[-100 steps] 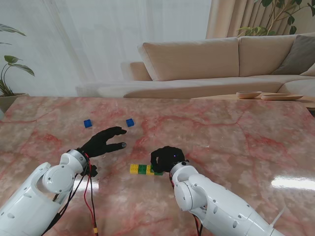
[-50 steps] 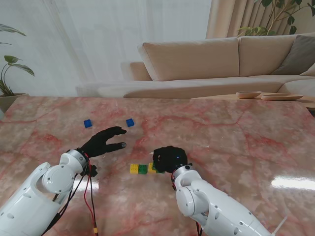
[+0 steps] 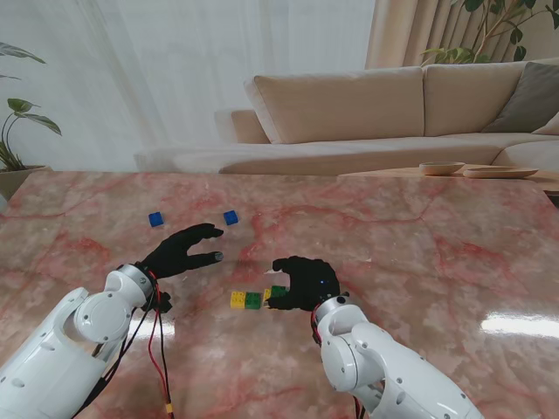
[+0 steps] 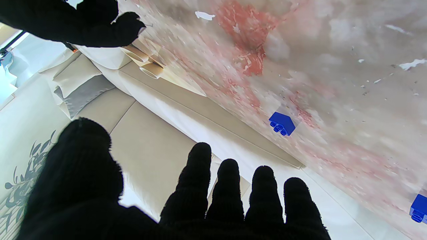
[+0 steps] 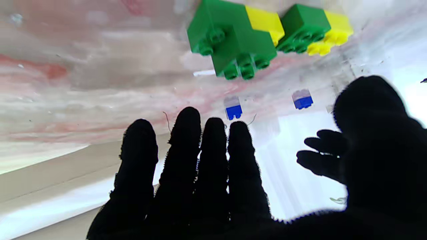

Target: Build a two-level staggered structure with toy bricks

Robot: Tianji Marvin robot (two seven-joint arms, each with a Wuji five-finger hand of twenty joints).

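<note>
Toy bricks (image 3: 252, 299) (yellow and green, in a row) lie mid-table (image 3: 419, 236). Right hand (image 3: 304, 283), fingers spread and empty, hovers beside them. Left hand (image 3: 182, 250) is open too, near two blue bricks (image 3: 231, 217).

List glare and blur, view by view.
Stand view: sharp; white glare patch on the table at right. Left wrist view: marble blurred, blue brick fairly crisp. Right wrist view: green brick soft; bright white curtain beyond the table behind the fingers.
</note>
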